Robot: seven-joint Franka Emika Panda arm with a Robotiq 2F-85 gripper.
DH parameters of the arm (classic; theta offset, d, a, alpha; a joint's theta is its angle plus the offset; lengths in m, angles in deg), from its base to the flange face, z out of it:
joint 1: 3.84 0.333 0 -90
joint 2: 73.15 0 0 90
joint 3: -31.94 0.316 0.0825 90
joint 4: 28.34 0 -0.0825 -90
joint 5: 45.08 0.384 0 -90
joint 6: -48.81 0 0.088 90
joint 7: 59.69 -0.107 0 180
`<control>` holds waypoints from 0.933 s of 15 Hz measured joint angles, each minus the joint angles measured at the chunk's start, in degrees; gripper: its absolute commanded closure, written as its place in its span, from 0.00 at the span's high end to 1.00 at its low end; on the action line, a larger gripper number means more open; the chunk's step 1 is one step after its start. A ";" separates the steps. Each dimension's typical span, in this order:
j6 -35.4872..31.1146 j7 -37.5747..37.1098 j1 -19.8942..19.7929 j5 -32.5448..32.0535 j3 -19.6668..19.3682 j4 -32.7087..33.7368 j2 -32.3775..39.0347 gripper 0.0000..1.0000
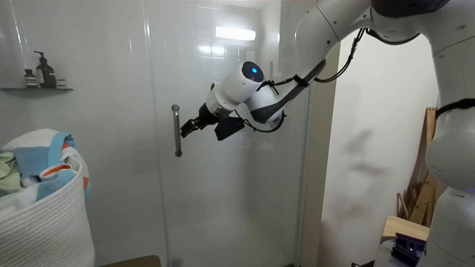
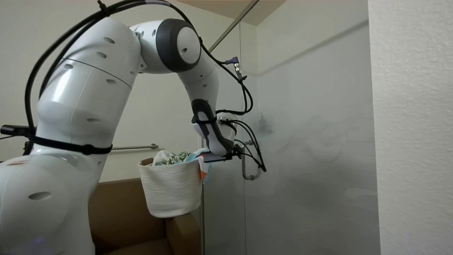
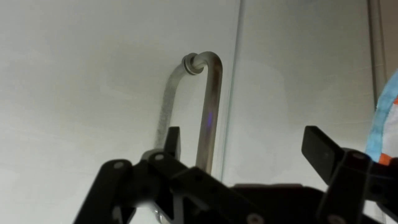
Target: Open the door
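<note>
Wrist view shows the gripper spread wide, handle between its fingers.

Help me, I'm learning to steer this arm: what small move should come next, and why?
Perhaps shift the open gripper sideways to centre the door handle: in the wrist view, it shows between the spread fingers but much nearer one than the other.
</note>
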 measured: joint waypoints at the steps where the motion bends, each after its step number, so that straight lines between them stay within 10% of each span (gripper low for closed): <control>1: -1.67 1.35 -0.84 0.46 -0.79 0.00 0.02 1.00; 14: 6.60 6.40 0.37 -3.40 -4.15 12.89 7.11 1.00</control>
